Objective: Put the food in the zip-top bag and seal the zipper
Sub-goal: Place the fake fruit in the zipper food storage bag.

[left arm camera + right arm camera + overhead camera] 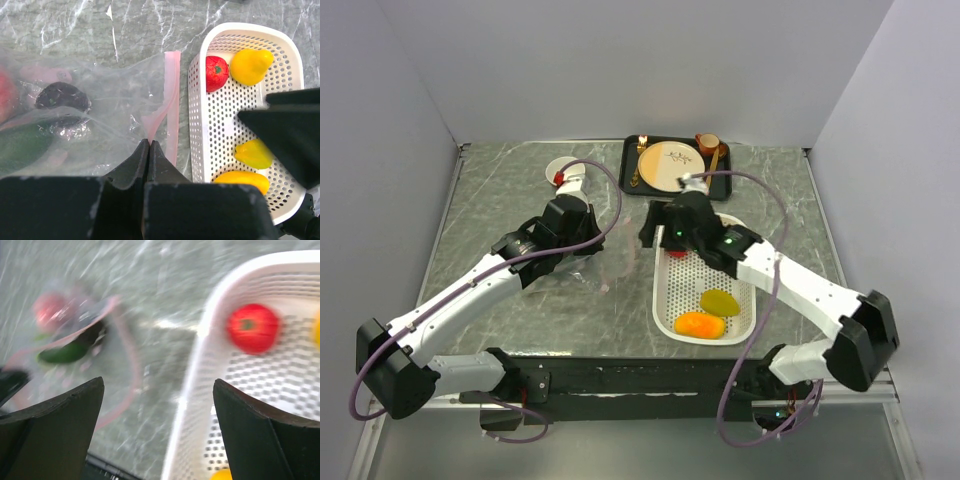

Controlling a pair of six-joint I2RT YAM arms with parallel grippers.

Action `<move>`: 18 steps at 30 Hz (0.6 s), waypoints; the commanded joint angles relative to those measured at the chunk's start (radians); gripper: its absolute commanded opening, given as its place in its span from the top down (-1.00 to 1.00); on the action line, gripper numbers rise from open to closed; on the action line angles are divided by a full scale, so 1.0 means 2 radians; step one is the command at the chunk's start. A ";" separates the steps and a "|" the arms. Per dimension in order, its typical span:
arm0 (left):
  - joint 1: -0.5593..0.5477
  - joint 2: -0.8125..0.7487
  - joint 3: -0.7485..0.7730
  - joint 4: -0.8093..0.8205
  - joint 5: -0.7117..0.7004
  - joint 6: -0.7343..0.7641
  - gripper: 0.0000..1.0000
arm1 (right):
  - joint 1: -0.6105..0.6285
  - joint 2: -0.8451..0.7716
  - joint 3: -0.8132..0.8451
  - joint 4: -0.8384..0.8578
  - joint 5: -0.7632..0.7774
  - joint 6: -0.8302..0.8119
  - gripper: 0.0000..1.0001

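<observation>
- Grey marbled bench [500, 190]: white perforated basket [197, 100] on the right, clear bag [110, 100] held up by its mouth edge just left of it.
- Bag contents: dark avocado [62, 95], green piece [20, 145], something red at the far edge.
- Left pincer [149, 145]: clamped tight on the bag's mouth edge, at the pink zipper [172, 90].
- Right pincer [159, 382]: spread wide, holding nothing, above the basket's bag-side rim.
- In the basket: red fruit [216, 72], two yellow pieces [250, 65], orange piece [242, 179].

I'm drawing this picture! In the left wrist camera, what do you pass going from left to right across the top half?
dark avocado → pink zipper → red fruit → yellow fruit
</observation>
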 commanded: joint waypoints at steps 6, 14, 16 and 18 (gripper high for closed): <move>-0.002 -0.006 -0.002 0.026 0.005 0.001 0.98 | -0.095 0.001 -0.027 -0.046 0.027 -0.011 -0.91; -0.002 -0.003 0.000 0.022 0.005 -0.003 0.98 | -0.134 0.063 -0.021 -0.042 -0.021 -0.047 -0.80; -0.002 -0.004 -0.001 0.023 0.009 -0.003 0.98 | -0.135 0.073 -0.017 -0.039 -0.029 -0.053 -0.79; -0.002 -0.002 0.000 0.020 0.009 -0.002 0.98 | -0.136 0.087 -0.013 -0.036 -0.035 -0.057 -0.78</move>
